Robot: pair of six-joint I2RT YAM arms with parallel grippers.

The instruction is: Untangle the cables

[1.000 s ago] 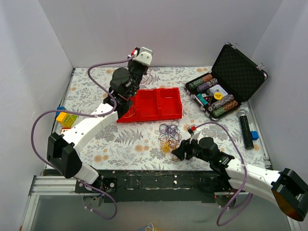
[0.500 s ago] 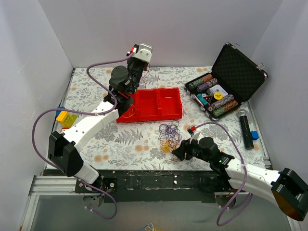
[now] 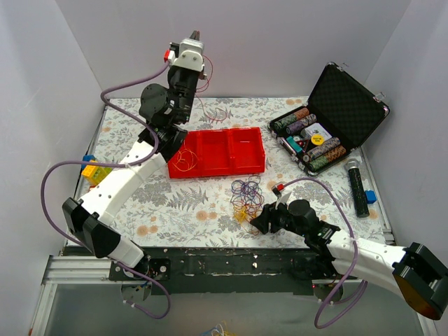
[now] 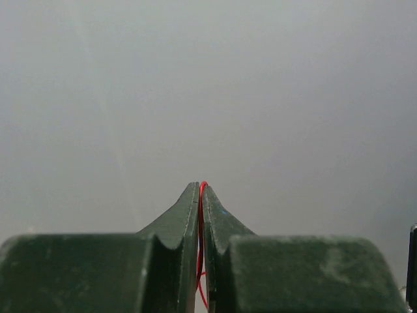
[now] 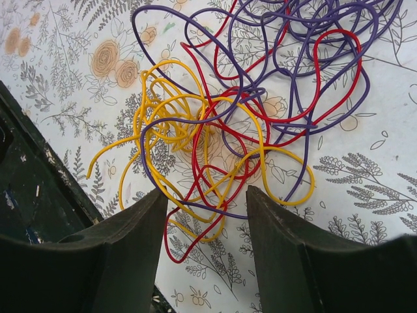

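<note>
L hand [image 4: 201, 189] first: clamped tight on a red wire [image 4: 199, 261], strand pinched right at the tips, a bit of loop poking out above. It's up high, past the far-left corner of the red tray [image 3: 231, 169]. That reads as a lift to let the strand hang free of everything else. Can't tell from the top view whether its tail is clear of the tabletop [image 3: 175, 203].

A yellow wire [image 3: 185, 159] lies in the tray's left compartment, so the tray looks like your sorted pile.

R hand [image 5: 207, 194]: about half open, nothing in it, low at the near edge of the cables [image 5: 241, 111], fingers straddling the yellow/red loops. The cables sit on the tabletop between tray and R hand, with purple, red & yellow knotted together.

My read: R is lined up to pin or pick the next strand, and yellow on the near side looks loosest. Risk: the wire's thin, so the whole clump may drag along if you pull w/o holding the rest down.
</note>
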